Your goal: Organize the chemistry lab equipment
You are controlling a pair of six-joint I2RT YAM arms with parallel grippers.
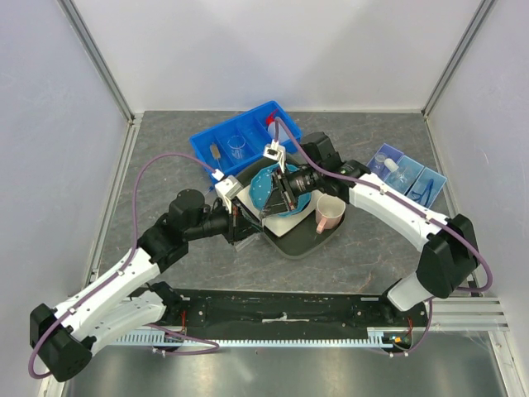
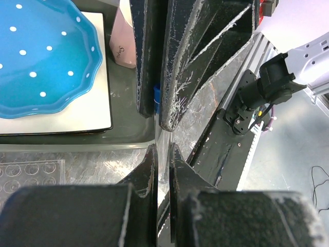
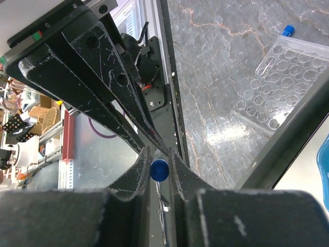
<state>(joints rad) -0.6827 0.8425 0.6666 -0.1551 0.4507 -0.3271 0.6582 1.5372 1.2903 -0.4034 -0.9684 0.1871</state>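
Right tool (image 3: 159, 154): clamped on vial (image 3: 159, 170); cap whole from right wrist, a blue sliver from left wrist.
Left tool (image 2: 163, 150): nearly together, facing right tool; clamped or not, cannot tell.

Left gripper (image 2: 163, 154) and right gripper (image 3: 159, 153), both clamped on one vial (image 3: 159, 170), crowd the tray (image 1: 302, 241) mid-table beside plate (image 1: 261, 188) and mug (image 1: 329, 213); a bin (image 1: 201, 142) blocks the far edge; the far-left corner lies open.

- Plate (image 1: 261, 190) and mug (image 1: 329, 213) on central tray (image 1: 297, 245); mug right of plate.
- Bin (image 1: 205, 139) behind tray, holding beaker (image 1: 237, 145) and brush (image 1: 215, 152).
- Second bin (image 1: 444, 179) far right, holding bottle (image 1: 388, 165).
- Rack (image 2: 31, 172) on table (image 1: 165, 149), just beside tray.
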